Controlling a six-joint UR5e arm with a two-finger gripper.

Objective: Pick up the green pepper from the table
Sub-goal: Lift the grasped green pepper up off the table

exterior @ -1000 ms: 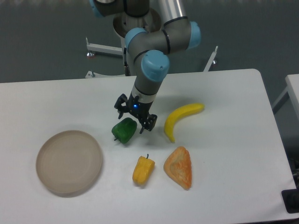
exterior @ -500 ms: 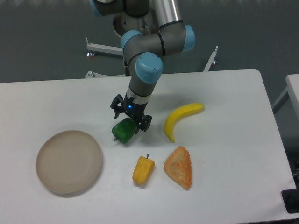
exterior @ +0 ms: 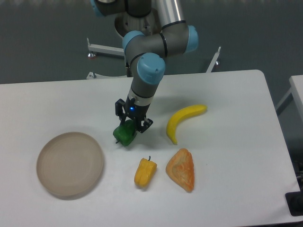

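Observation:
The green pepper (exterior: 123,136) lies on the white table (exterior: 227,94), left of centre. My gripper (exterior: 131,124) has come down from above onto the pepper's upper right part. Its black fingers are drawn in against the pepper's sides, so it is shut on it. The pepper still rests on the tabletop. The gripper body hides the pepper's top.
A round beige plate (exterior: 70,163) lies at the front left. A yellow-orange pepper (exterior: 145,172) and an orange wedge-shaped food piece (exterior: 181,170) lie in front of the gripper. A yellow banana (exterior: 183,120) lies to its right.
The gripper moved left and down over the green pepper, and its fingers have drawn in from wide open to closed on the pepper. The pepper has barely shifted.

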